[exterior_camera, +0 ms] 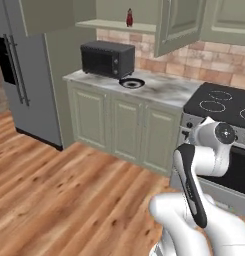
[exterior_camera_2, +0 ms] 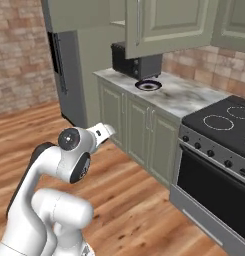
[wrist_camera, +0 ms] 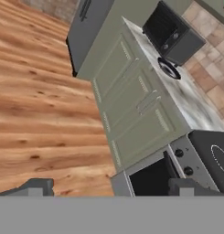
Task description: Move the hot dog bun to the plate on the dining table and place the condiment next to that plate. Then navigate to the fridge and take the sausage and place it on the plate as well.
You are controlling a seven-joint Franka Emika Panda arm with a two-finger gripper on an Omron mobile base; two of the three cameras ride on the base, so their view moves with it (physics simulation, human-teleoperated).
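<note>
While the arm is folded low above the wooden floor, the fridge is seen at the far left of the left base view, its grey doors closed and a black dispenser panel set in the left one. Just right of it, a green cabinet run is topped by a marble worktop. On that worktop a black toaster oven is stood against the brick wall, and a dark plate with a pale ring is laid just in front of it, near the worktop's front edge. Above, on an open shelf between the wall cabinets, the condiment is stood upright, a small red bottle. Further right, a stove with a black glass top and an oven door below is set against the cabinet run. In the hand view, the end effector is seen with its two dark tips spread wide apart, nothing between them, pointed toward the cabinet doors and the stove's front.
</note>
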